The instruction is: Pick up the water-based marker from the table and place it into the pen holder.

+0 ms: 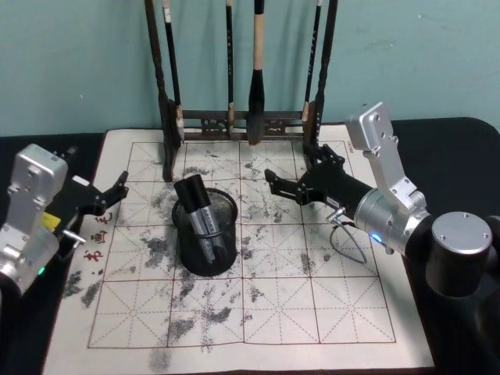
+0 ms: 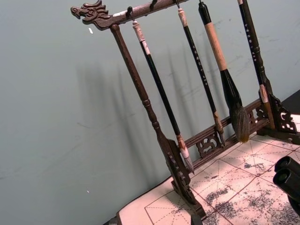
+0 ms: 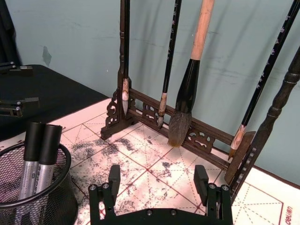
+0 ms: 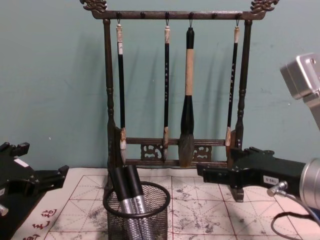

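Two water-based markers (image 1: 201,216) stand slanted in the pen holder (image 1: 207,238), black caps up and leaning toward the upper left of the head view, silver barrels down inside the mesh. The holder sits a little left of centre on the felt mat (image 1: 312,312) that covers the desk (image 1: 449,133), with ink smudges all around it.

The right tool (image 1: 291,186) hangs right of the holder in the head view, a clear gap between them, its jaws spread wide and holding nothing. From its own wrist camera the two black fingers (image 3: 113,180) frame bare mat at the bottom of the frame, while the holder and marker caps sit in the lower left corner, off to the side of the fingers and not between them. In the chest view it reaches in from the right edge, above and to the right of the holder's rim.

The left tool (image 1: 109,195) waits at the mat's left edge, also apart from the holder, jaws open and empty.

Behind everything, at the top of the frame, stands the wooden brush rack (image 4: 172,150) with four brushes (image 4: 187,100) hanging.
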